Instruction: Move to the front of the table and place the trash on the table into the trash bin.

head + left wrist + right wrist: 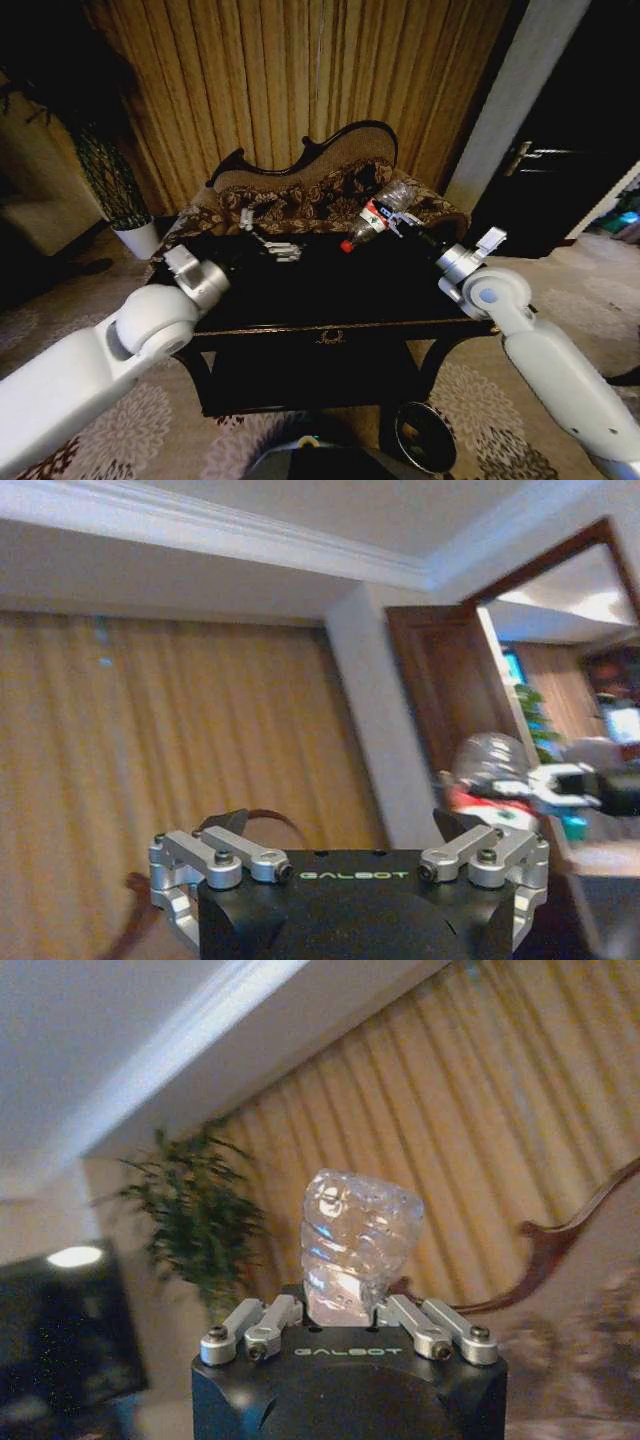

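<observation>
The glossy black table (330,328) with gold trim stands right in front of me. My right gripper (405,228) hovers over its back right part, shut on the clear plastic bottle (380,213), which has a red label and cap and is tilted cap-down. In the right wrist view the bottle (358,1250) stands up between the fingers of the right gripper (345,1305). My left gripper (265,235) hangs open over the table's back left, nothing in it; its left wrist view (345,830) faces the curtains and shows the bottle (490,770) farther off. The dark round trash bin (425,437) sits on the carpet by the table's front right leg.
A patterned sofa (310,195) with a curved dark frame stands directly behind the table, before tall curtains. A plant in a white pot (138,238) is at the back left. A dark door (545,165) is at the right. Patterned carpet surrounds the table.
</observation>
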